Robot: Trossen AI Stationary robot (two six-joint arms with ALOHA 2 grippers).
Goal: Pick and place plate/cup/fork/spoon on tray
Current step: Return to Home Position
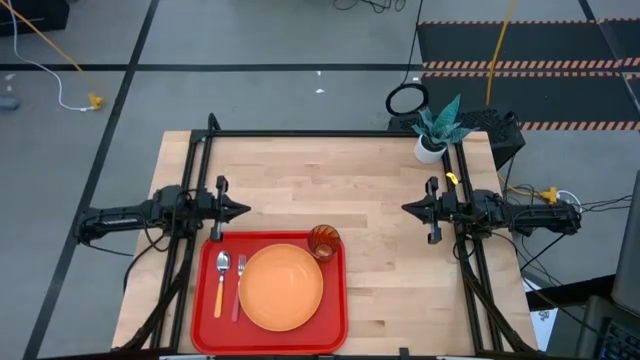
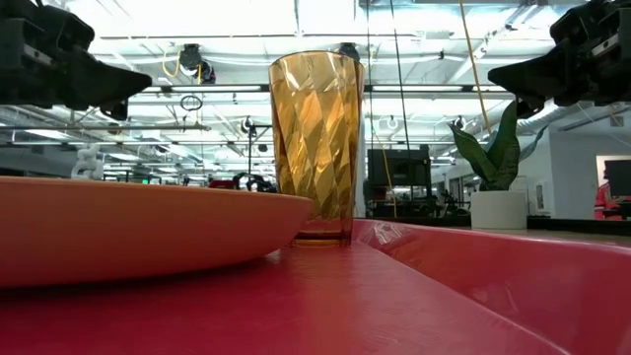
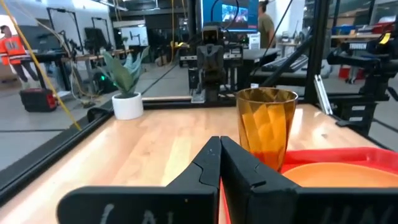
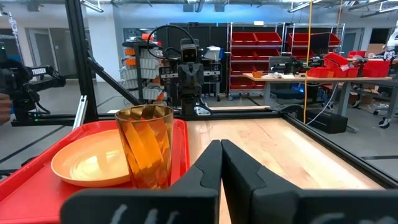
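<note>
We note the left gripper [image 1: 243,210] with fingers together, empty, over bare table just beyond the tray [image 1: 205,330]. On the tray, left to right: spoon [image 1: 221,279], what we take to be the fork [image 1: 239,288], plate [image 1: 281,287], and cup [image 1: 323,241] upright in its far right corner. The right gripper [image 1: 407,208] is likewise pressed together, holding nothing, well apart.

Grey floor [image 1: 280,40] with hazard-striped black mats [image 1: 520,45]; red shelving [image 4: 258,59] and workbenches [image 4: 305,78] under bright ceiling lights [image 2: 197,15].
</note>
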